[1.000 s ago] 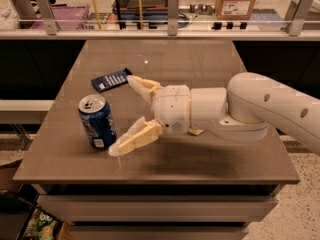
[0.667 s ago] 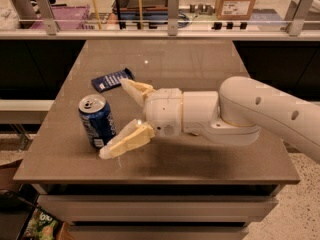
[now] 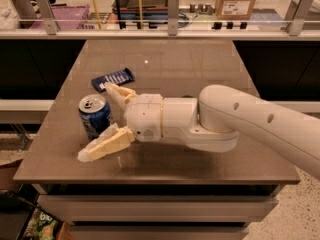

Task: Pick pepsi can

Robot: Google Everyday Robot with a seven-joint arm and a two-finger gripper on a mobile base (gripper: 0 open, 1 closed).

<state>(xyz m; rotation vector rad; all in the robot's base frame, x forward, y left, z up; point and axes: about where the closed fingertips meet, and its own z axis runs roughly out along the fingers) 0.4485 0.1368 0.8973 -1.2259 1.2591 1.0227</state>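
The pepsi can (image 3: 94, 115) stands upright near the front left of the brown table (image 3: 200, 69). It is blue with a silver top and pull tab. My gripper (image 3: 98, 121) reaches in from the right on a white arm and is open. Its two cream fingers straddle the can: one finger (image 3: 118, 93) passes behind it, the other finger (image 3: 104, 144) lies in front of it, low over the table. The can sits between them, near the fingertips.
A flat dark-blue snack bar wrapper (image 3: 114, 78) lies on the table just behind the can and gripper. A railing with metal posts (image 3: 173, 6) runs along the table's far edge, with boxes and shelves beyond. The table's left edge is close to the can.
My gripper and arm have moved left toward the can. The fingers, which were to the right of the can, now reach along both of its sides. The can has not moved.
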